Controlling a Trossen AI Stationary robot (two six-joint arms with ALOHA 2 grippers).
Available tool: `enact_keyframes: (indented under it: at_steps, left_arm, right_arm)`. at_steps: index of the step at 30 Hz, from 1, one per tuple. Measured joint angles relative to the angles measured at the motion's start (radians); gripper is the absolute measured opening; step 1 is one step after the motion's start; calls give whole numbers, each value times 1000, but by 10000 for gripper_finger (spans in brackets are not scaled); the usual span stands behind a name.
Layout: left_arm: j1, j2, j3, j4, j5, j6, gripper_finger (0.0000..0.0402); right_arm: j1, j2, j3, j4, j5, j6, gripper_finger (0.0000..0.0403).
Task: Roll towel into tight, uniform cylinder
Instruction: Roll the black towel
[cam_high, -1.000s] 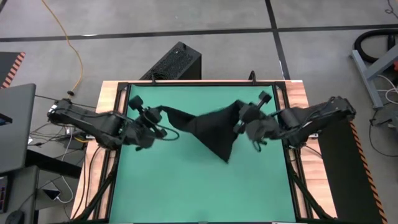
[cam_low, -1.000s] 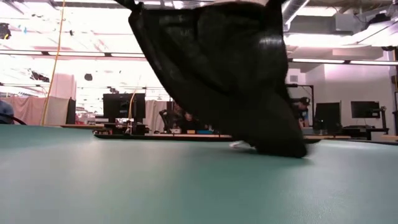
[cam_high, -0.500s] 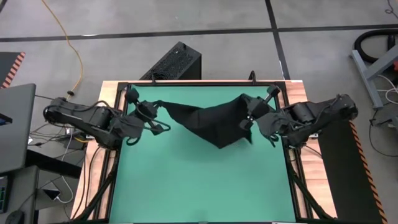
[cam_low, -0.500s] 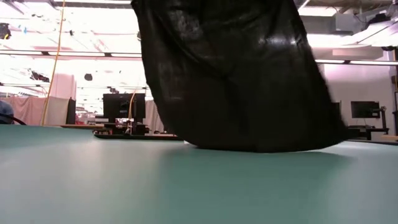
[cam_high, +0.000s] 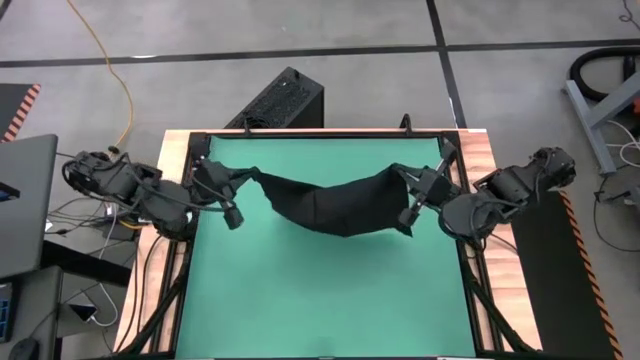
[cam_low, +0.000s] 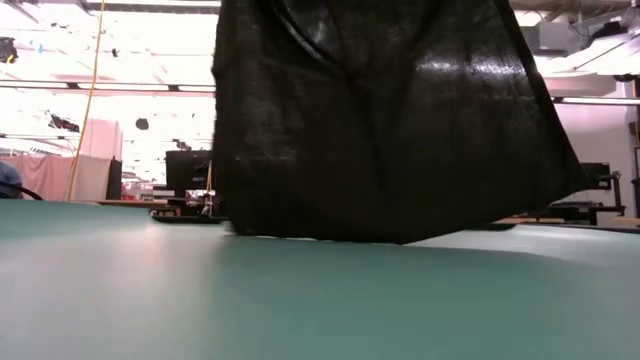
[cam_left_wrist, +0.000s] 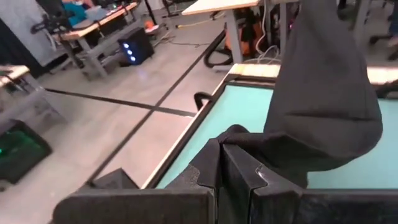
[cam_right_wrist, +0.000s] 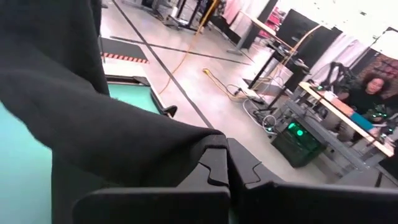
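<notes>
The black towel (cam_high: 330, 203) hangs spread between my two grippers over the far half of the green mat (cam_high: 330, 290). Its top edge sags in the middle. In the low view the towel (cam_low: 390, 130) fills the upper middle, and I cannot tell whether its lower edge (cam_low: 400, 238) touches the mat. My left gripper (cam_high: 248, 177) is shut on the towel's left end, and my right gripper (cam_high: 399, 181) is shut on its right end. No white tag shows. My left gripper pinches the towel's upper left corner (cam_left_wrist: 244, 140) between its two fingers (cam_left_wrist: 211, 163), coming nearly level from the table's left. The cloth bunches at the fingertips and hangs down from there. My right gripper pinches the towel's upper right corner (cam_right_wrist: 198, 142) between its two fingers (cam_right_wrist: 245, 171), coming nearly level from the table's right. The cloth is gathered in folds at the fingertips and hangs below.
A black ribbed box (cam_high: 279, 100) stands on the floor beyond the table's far edge. The table's black frame (cam_high: 196, 160) runs around the mat. A yellow cable (cam_high: 115, 80) lies on the floor at the far left. A person (cam_right_wrist: 368, 87) sits in the room behind.
Both grippers have risen and drawn apart, the left toward the table's left edge and the right toward its right edge, both also a little toward the far edge. The towel has spread from a bunched hanging point into a wide sheet, and its lower tip has left the mat's middle.
</notes>
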Motion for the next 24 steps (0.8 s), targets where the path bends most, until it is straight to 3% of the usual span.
enact_keyframes:
  at_steps: [5, 12, 17, 24]
  left_arm:
    - [19, -1, 48, -163, 25, -138, 0]
    - [152, 15, 47, -430, 29, -246, 0]
    - [226, 33, 47, -369, 71, -137, 0]
    - [199, 72, 46, -320, 138, -101, 0]
  right_arm:
    - [-27, 0, 1, -97, -6, 85, 1]
    - [-181, 20, -38, -445, -37, 444, 1]
    - [-240, 20, -76, -442, -88, 461, 1]
    - [-170, 19, -66, -316, -92, 376, 1]
